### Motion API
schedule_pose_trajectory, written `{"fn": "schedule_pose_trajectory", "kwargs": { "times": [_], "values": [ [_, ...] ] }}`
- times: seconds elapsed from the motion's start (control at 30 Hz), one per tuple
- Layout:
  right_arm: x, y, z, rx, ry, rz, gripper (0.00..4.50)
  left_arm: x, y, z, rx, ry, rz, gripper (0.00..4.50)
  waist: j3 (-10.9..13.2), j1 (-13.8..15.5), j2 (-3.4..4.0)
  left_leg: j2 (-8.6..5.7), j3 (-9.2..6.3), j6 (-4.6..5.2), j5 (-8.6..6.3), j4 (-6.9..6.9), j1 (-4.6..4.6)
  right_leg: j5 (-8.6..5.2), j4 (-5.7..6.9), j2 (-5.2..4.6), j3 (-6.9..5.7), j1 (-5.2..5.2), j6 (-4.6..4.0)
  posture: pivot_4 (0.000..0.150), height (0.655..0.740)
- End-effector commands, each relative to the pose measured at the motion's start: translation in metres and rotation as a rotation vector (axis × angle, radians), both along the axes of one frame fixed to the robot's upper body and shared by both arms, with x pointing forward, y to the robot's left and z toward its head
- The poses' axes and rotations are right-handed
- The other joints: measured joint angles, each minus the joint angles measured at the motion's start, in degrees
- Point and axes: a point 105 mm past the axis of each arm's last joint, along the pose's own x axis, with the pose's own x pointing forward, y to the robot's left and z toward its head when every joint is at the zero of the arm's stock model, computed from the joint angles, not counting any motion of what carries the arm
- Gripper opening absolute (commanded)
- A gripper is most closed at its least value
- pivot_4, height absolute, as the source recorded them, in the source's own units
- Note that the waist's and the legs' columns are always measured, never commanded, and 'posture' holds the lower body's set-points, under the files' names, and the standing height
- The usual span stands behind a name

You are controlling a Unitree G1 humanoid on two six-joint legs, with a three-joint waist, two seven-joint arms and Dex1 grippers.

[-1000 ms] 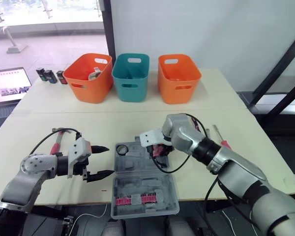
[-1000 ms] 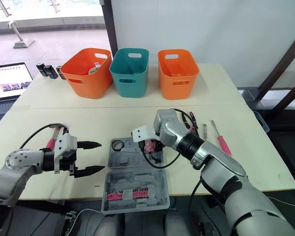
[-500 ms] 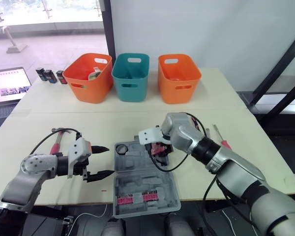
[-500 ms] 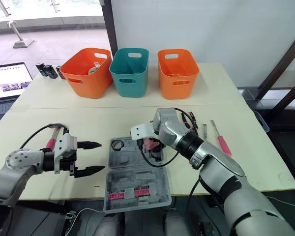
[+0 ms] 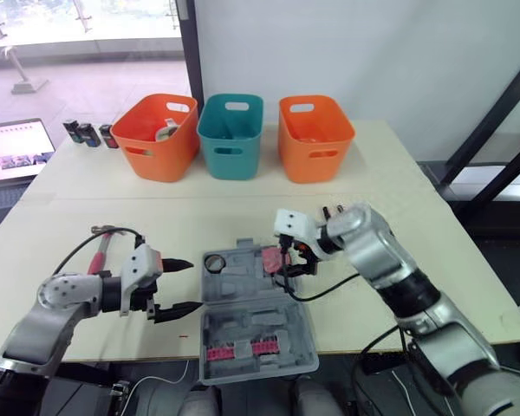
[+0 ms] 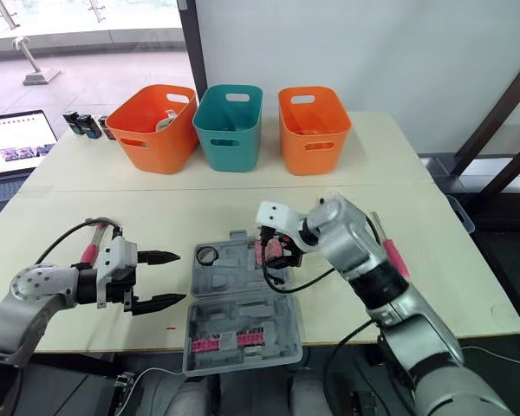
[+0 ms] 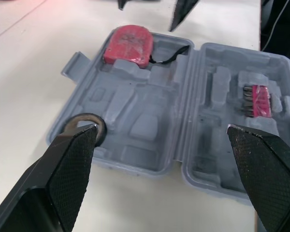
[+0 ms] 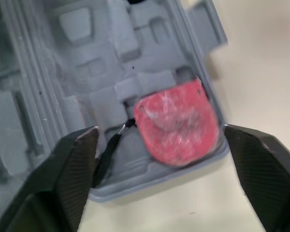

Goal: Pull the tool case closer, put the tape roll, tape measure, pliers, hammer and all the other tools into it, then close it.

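Note:
The grey tool case (image 5: 253,325) lies open at the table's front edge. A red tape measure (image 5: 270,257) rests in its far right corner, also in the right wrist view (image 8: 176,123). My right gripper (image 5: 296,258) hovers just above it, open and empty. A black tape roll (image 5: 214,262) sits in the case's far left pocket. My left gripper (image 5: 191,283) is open and empty, just left of the case. The red-handled hammer (image 5: 100,249) lies behind my left arm. A pink-handled screwdriver (image 6: 393,258) lies to the right of my right arm.
Two orange baskets (image 5: 160,134) (image 5: 315,134) and a teal one (image 5: 230,134) line the table's far side. A laptop (image 5: 13,152) and small black items (image 5: 87,133) sit at far left. Pink bit holders (image 5: 238,349) fill the case's near half.
My right gripper has let go of the tape measure, which now lies in the case. The right arm has swung out to the right. The left gripper has not moved.

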Motion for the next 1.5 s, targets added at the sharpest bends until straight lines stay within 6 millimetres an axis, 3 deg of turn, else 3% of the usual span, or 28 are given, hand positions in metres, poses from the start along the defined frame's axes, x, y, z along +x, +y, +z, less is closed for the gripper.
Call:
{"fn": "schedule_pose_trajectory", "kwargs": {
  "times": [0.03, 0.47, 0.57, 0.63, 1.1, 1.27, 1.5],
  "values": [
    [0.0, 0.009, 0.023, 0.168, -0.132, 0.023, 2.65, -0.002, -0.002, 0.007, -0.014, -0.028, -0.002, 4.5, 0.0, -0.1, 0.0, 0.0, 0.0, 0.0, 0.0, -0.01, 0.0, 0.0, -0.01, 0.0, 0.0, -0.01, -0.01, 0.15, 0.74],
    [0.017, 0.002, 0.001, 0.301, -0.257, -0.113, 2.65, -0.004, -0.006, 0.007, -0.023, -0.024, 0.011, 4.5, 0.0, 0.02, -0.01, 0.0, 0.0, 0.0, 0.0, 0.0, 0.0, -0.01, -0.06, 0.0, 0.01, 0.03, -0.03, 0.15, 0.74],
    [0.015, 0.002, -0.001, 0.302, -0.256, -0.115, 1.83, -0.004, -0.007, 0.007, -0.024, -0.023, 0.015, 4.5, 0.0, -0.02, -0.01, 0.0, 0.0, 0.0, 0.0, -0.01, 0.0, -0.01, -0.05, 0.0, 0.01, 0.03, -0.03, 0.15, 0.74],
    [0.014, 0.003, -0.002, 0.298, -0.256, -0.11, 0.95, -0.004, -0.007, 0.007, -0.024, -0.022, 0.017, 4.5, 0.01, -0.03, -0.01, 0.0, -0.01, 0.0, 0.0, -0.01, 0.01, -0.01, -0.05, 0.0, 0.01, 0.03, -0.03, 0.15, 0.74],
    [0.014, -0.008, -0.036, 0.231, -0.193, -0.185, 0.95, -0.004, -0.006, 0.008, -0.025, -0.023, 0.021, 4.5, 0.01, 0.0, -0.01, 0.0, -0.01, 0.0, 0.0, -0.01, 0.01, -0.02, -0.06, 0.0, 0.01, 0.03, -0.05, 0.15, 0.74],
    [0.017, -0.026, -0.063, 0.142, -0.11, -0.287, 0.95, -0.004, -0.006, 0.007, -0.026, -0.024, 0.02, 4.5, -0.01, 0.0, -0.03, 0.0, -0.01, 0.0, 0.0, 0.0, 0.04, -0.03, -0.06, 0.0, 0.02, 0.08, -0.06, 0.15, 0.74],
    [0.005, -0.036, -0.086, 0.068, 0.051, -0.354, 0.95, -0.004, -0.004, 0.007, -0.026, -0.024, 0.024, 4.5, -0.15, 0.26, -0.23, -0.01, -0.03, 0.0, 0.0, 0.04, 0.12, -0.05, -0.15, -0.01, 0.0, 0.24, -0.11, 0.15, 0.74]
  ]
}}
